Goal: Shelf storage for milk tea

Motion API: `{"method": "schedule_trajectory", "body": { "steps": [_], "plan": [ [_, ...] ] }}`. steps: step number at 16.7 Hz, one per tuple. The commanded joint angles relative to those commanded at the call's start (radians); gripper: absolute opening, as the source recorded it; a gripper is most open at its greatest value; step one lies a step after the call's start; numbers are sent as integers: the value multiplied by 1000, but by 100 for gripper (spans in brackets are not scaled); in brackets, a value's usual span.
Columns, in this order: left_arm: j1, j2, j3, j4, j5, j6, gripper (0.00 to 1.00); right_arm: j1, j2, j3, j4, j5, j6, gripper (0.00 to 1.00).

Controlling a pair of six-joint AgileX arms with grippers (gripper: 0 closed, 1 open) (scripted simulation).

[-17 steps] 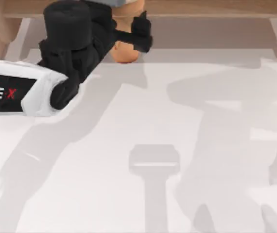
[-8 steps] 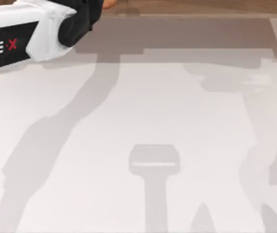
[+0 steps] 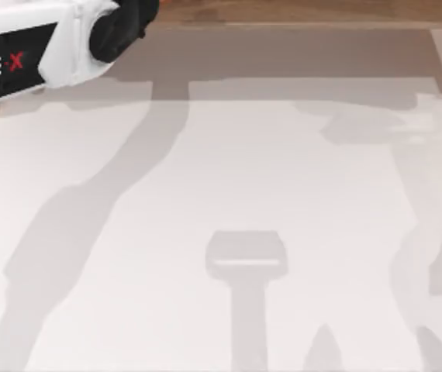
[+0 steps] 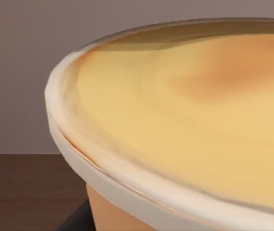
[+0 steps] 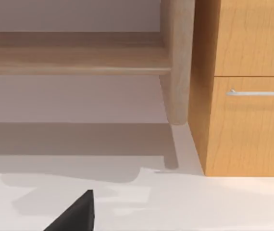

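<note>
My left arm (image 3: pixel 27 50) reaches across the far left corner of the desk (image 3: pixel 229 194), up against the shelf (image 3: pixel 298 12) along the far edge. In the left wrist view the milk tea (image 4: pixel 185 125) sits very close, its pale rim and tan lid tilted; its long axis cannot be judged. Whether either end effector is apart or together, I cannot tell. The right wrist view faces the shelf's upright support (image 5: pixel 178 62) beside a wooden cabinet (image 5: pixel 247 86).

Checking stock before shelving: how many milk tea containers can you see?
1: the milk tea sits right in front of the left wrist camera, its pale rim toward the lens. Others may be hidden beyond the shelf at the table's far edge.
</note>
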Motion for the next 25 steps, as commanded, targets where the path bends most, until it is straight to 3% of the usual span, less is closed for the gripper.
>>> {"method": "schedule_trajectory", "body": {
  "steps": [13, 25],
  "plan": [
    [38, 165, 109, 52, 35, 0, 0, 0, 0, 0, 0, 0, 0, 100],
    [38, 165, 109, 52, 35, 0, 90, 0, 0, 0, 0, 0, 0, 100]
  ]
}}
